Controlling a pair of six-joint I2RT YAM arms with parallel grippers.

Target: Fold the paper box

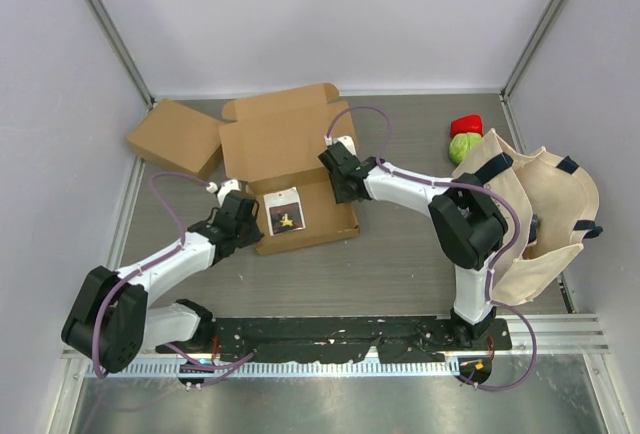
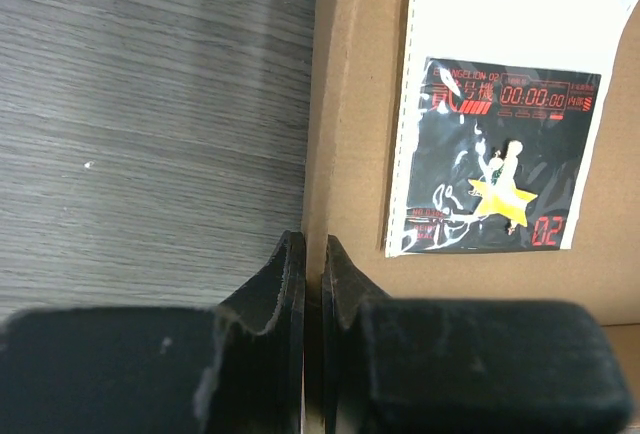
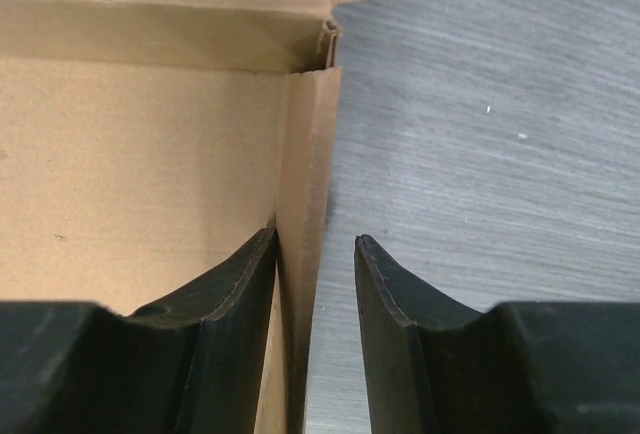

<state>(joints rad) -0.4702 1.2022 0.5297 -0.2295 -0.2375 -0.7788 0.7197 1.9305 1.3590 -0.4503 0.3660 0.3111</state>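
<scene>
Packet (image 1: 285, 212) inside paper box (image 1: 275, 149), tote bag (image 1: 545, 209) (right), cardboard (image 1: 175, 137) beside

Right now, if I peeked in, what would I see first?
The open cardboard box in the middle of the table, with a dark packet showing a yellow star inside. The left pincer pinches its left wall, and the right pincer stands open around its right wall. Far right, something red and green sits by a cloth bag.

**Red print on a black card**

Legible only on the bagged card (image 2: 505, 159) lying in the paper box (image 2: 345, 74): "…NGELION 02" along the top, "00:00:00" on a timer beside it, a large "02" at the lower right. Smaller red lines too fine to read.
</scene>
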